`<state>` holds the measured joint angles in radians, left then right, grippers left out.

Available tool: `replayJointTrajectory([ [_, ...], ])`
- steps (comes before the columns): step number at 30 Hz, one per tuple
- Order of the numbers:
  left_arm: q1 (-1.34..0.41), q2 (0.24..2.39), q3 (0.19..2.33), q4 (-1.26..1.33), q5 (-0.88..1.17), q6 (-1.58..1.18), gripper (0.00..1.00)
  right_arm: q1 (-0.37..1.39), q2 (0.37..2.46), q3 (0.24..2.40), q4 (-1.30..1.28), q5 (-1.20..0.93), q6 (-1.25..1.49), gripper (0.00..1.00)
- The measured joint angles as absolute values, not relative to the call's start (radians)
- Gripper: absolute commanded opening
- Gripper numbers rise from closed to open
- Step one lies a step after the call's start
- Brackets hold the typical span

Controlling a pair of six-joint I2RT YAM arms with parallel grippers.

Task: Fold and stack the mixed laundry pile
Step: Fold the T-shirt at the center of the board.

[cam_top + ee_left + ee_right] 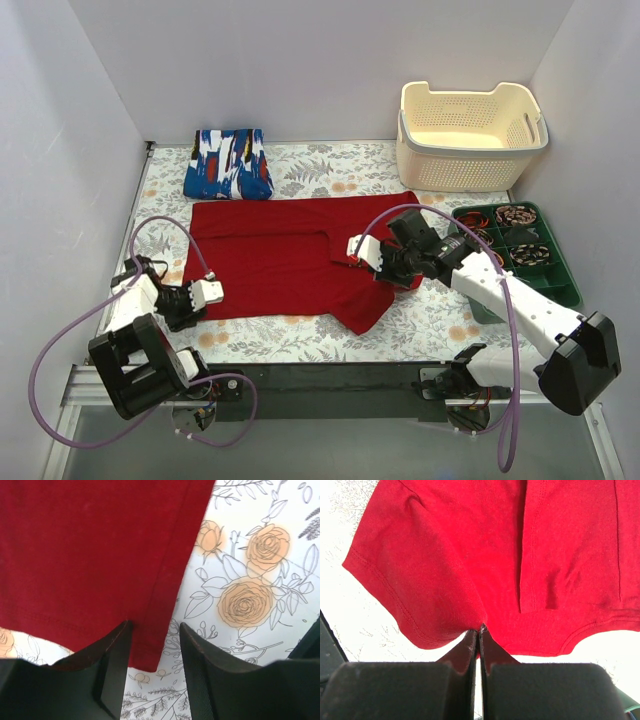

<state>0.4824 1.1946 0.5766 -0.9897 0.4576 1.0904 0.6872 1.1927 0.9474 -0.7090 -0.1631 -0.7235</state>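
The left claw sits low at the near left corner of the red garment. In its own camera the left claw has its jaws partly apart and nothing in them. The hemmed corner of the red garment lies flat between the fingers, one finger over the cloth and the other over the bare flowered table cover. The right claw is over the garment's right half. Seen close, the right claw is closed tight, pinching a bit of the red garment at its hem, and the rest spreads out ahead of the fingertips. The blue printed garment lies folded far ahead of the left claw by the back wall, well apart from both claws. A cream basket stands beyond the right claw, off to its right. A green tray lies beside that arm.
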Motion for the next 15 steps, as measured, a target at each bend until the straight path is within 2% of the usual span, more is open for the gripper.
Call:
replayJointTrajectory([
  [1,0.482,1.195,0.575,-0.983,0.459,1.092,0.40,0.687,1.194,0.948,-0.709,-0.164,-0.723,0.01],
  [3,0.482,1.198,0.574,-0.978,0.459,1.093,0.18,0.687,1.198,0.949,-0.709,-0.165,-0.723,0.01],
  [5,0.483,1.209,0.574,-0.970,0.462,1.097,0.00,0.686,1.202,0.950,-0.711,-0.164,-0.723,0.01],
  [15,0.482,1.269,0.659,-0.986,0.472,1.102,0.00,0.673,1.204,0.995,-0.738,-0.155,-0.726,0.01],
])
